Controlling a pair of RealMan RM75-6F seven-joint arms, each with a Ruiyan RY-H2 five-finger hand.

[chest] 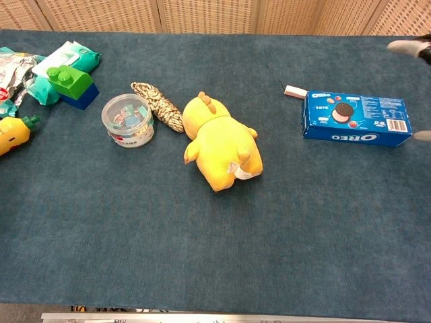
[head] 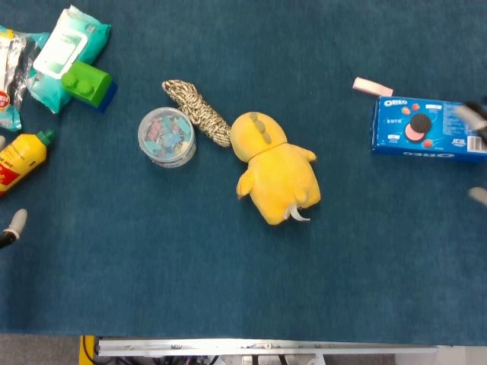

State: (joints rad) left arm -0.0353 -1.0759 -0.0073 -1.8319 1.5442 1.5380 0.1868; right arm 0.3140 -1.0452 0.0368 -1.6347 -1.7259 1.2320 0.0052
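Fingertips of the right hand showed at the far right edge of the head view, blurred, one over the right end of the Oreo box and one below it; the chest view showed the same spread, with tips above and below the box's right end. The fingers stood apart with nothing between them, though I could not tell whether they touched the carton. The box lay flat just inward of that hand, its long axis running left to right along the table, so the hand faced a short end. This hand was much the nearer one; of the left hand only a pale tip showed at the opposite edge, too little to tell how its fingers lay.

A pink eraser sat at the box's upper left corner, touching it. Well to the left lay a yellow plush toy, a coil of speckled rope, a clear tub of clips, a mustard bottle, a green block and a wet-wipes pack. Nothing stood between hand and box.
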